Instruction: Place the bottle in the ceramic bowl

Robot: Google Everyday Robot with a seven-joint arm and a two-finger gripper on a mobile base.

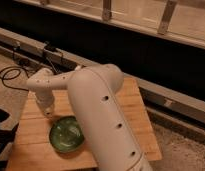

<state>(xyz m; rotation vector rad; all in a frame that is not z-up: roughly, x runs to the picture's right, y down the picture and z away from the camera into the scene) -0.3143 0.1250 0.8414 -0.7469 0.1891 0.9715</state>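
Observation:
The ceramic bowl (pixel 67 134), glossy green with a pale swirl, sits on the front left part of the wooden table (pixel 133 107). My gripper (pixel 47 111) points down just behind the bowl's far left rim, at the end of the white wrist, and it is shut. The bulky white arm (pixel 103 115) reaches in from the lower right and covers much of the table. The bottle is hidden; I cannot tell whether the gripper holds it.
Black cables (pixel 11 75) coil on the floor at the left. A dark object (pixel 1 127) stands by the table's left edge. A raised ledge (pixel 171 97) and a glass railing (pixel 146 20) run behind the table.

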